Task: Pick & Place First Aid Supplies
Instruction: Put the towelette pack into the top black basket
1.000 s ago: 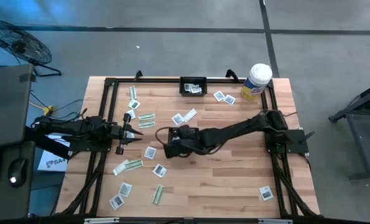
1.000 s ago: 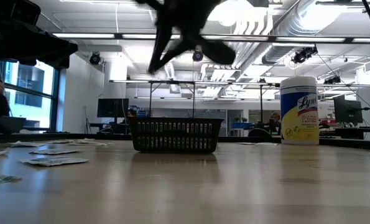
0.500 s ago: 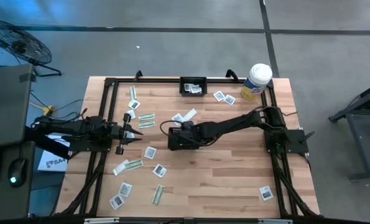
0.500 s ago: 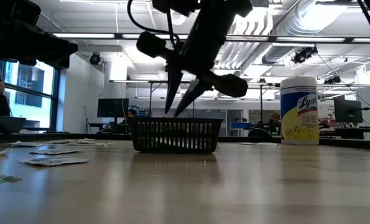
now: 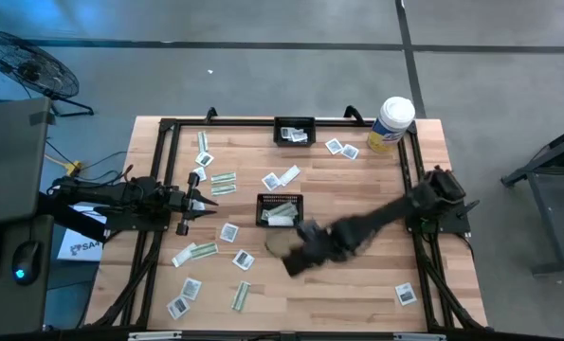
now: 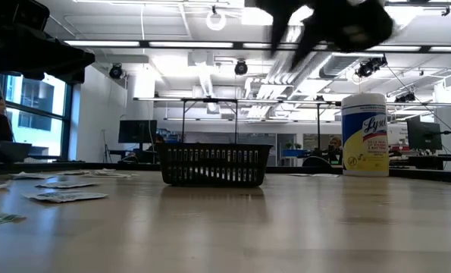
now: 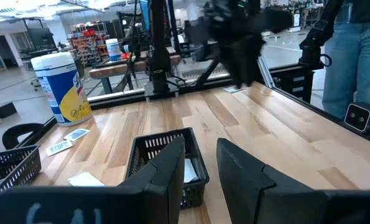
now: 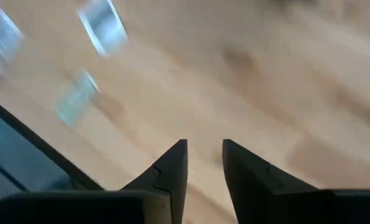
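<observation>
First aid packets lie flat and scattered over the wooden table: a green strip [image 5: 225,178], a square white one [image 5: 229,232], another square one [image 5: 406,295] near the right corner. A black basket [image 5: 280,198] at mid-table holds packets; the low view shows it too [image 6: 214,164]. My right gripper [image 5: 296,262] hangs blurred above bare wood, nearer than that basket, open and with nothing between its fingers [image 8: 203,146]. My left gripper [image 5: 201,201] waits level at the table's left side, open and empty [image 7: 200,174], pointing at the basket [image 7: 163,149].
A second black basket [image 5: 294,131] with packets sits at the far edge. A white-and-yellow canister [image 5: 391,123] stands at the far right corner. A black frame [image 5: 168,152] borders the table. A person in jeans [image 7: 352,56] stands beyond it.
My right gripper stood above the middle basket, its fingers closed half a second ago. It has since swung fast toward the table's near edge and tipped more steeply downward, uncovering the basket.
</observation>
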`<state>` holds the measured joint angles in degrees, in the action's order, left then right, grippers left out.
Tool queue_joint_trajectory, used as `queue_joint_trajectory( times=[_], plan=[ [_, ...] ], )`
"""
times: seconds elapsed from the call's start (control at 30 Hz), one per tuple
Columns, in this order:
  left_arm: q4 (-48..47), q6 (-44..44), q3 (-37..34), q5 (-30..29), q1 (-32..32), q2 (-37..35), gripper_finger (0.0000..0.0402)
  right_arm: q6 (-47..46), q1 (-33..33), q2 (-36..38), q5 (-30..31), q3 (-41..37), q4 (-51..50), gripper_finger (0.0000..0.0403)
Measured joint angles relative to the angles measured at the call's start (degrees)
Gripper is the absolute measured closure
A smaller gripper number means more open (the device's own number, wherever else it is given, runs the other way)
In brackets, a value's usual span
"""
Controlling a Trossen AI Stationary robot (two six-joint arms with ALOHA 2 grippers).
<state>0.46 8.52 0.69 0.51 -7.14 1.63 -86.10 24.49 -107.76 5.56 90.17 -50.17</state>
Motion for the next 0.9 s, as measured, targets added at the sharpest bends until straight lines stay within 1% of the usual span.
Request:
queue_joint_trajectory(
  times=[0.1,0.17,0.2,0.3,0.37,0.47,0.7,0.8,0.9],
  plan=[
    [0.0,0.0,0.0,0.0,0.0,0.0,0.0309,-7.0,6.2,0.0,0.0,-1.8,-3.0,0.0317],
    [0.0,0.0,0.0,0.0,0.0,0.0,0.0309,-13.8,10.1,0.0,-1.0,-3.9,-4.4,0.0323],
    [0.0,0.0,0.0,0.0,0.0,0.0,0.0309,-17.0,11.8,-0.1,-2.5,-4.9,-5.3,0.0325],
    [0.0,0.0,0.0,0.0,0.0,0.0,0.0309,-24.9,16.4,-0.1,-10.1,-7.1,-7.1,0.0333],
    [0.0,0.0,0.0,0.0,0.0,0.0,0.0309,-28.1,18.7,-0.1,-15.2,-8.6,-8.4,0.0338],
    [0.0,0.0,0.0,0.0,0.0,0.0,0.0309,-29.5,21.1,-0.1,-20.6,-10.3,-11.2,0.0344],
    [0.0,0.0,0.0,0.0,0.0,0.0,0.0309,-26.1,23.7,-0.1,-27.8,-16.2,-11.2,0.0348],
    [0.0,0.0,0.0,0.0,0.0,0.0,0.0309,-25.0,24.0,-0.1,-33.0,-18.9,-11.0,0.035],
    [0.0,0.0,0.0,0.0,0.0,0.0,0.0309,-24.5,23.7,-0.1,-38.9,-22.2,-8.0,0.0351]
  ],
)
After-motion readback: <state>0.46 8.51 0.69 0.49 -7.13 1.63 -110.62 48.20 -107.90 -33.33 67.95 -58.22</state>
